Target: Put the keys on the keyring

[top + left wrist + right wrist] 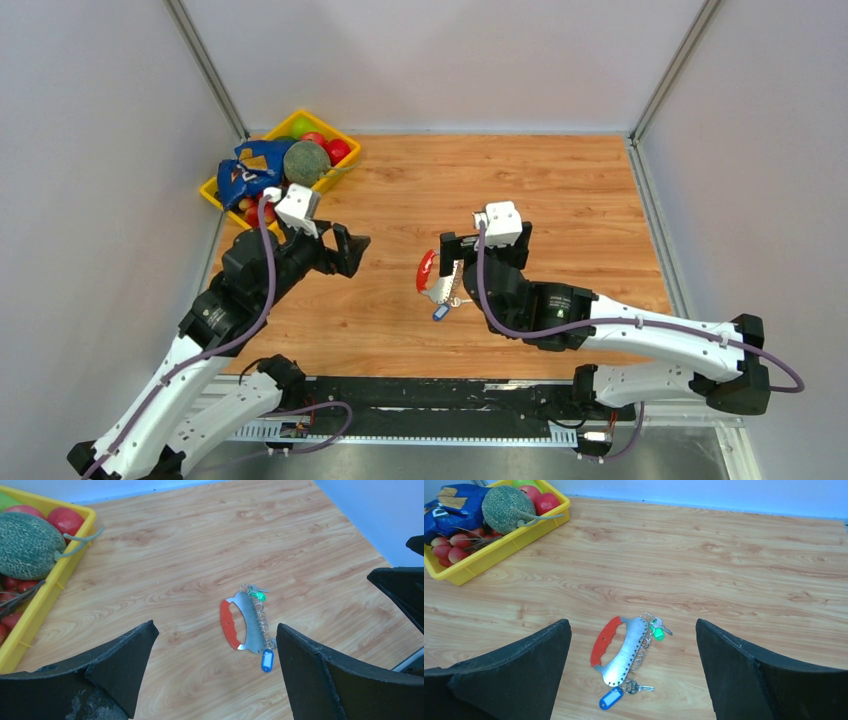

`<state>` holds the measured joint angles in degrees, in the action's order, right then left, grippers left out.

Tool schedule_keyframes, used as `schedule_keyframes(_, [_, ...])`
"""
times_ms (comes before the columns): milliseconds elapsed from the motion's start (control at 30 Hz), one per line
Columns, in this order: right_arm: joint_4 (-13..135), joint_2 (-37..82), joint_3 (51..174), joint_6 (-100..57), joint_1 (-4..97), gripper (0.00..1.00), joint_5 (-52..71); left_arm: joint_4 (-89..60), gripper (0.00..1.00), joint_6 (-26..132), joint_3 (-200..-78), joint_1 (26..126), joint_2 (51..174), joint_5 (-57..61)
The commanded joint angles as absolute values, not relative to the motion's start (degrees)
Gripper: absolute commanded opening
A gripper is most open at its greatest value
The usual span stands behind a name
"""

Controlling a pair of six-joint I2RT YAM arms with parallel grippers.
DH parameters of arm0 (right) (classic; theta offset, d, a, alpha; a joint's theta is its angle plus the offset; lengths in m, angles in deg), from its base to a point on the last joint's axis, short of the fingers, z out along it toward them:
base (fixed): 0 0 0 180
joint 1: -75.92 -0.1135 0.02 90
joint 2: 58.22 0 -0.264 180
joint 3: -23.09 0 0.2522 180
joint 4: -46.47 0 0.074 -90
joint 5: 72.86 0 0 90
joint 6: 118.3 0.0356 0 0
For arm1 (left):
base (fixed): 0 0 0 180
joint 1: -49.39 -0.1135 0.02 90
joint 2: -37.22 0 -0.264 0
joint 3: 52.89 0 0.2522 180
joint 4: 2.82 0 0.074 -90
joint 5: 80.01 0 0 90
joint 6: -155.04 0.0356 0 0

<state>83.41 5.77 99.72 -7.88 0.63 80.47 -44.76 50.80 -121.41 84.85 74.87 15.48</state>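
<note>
My left gripper point(215, 627) and right gripper point(632, 622) both stand wide open, holding nothing. The keyring point(621, 652) lies flat on the wooden table point(724, 555), framed in the gap of each pair of jaws and touching neither. The green key point(656, 632) sits at its far end, the blue key point(610, 699) at its near end.

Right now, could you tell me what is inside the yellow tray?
A netted green melon, red fruits and a blue bag; anything beneath them is covered.
</note>
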Motion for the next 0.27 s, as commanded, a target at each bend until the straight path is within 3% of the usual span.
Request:
schedule_keyframes(0, [83.17, 6.19, 102.57, -12.35, 0.70, 1.00, 82.43, -43.15, 1.00, 53.31, -120.86, 84.63, 71.80, 16.69])
schedule_keyframes(233, [82.56, 5.61, 101.71, -14.95, 0.78, 1.00, 82.46, -41.27, 1.00, 54.14, -119.25, 84.68, 69.35, 17.68])
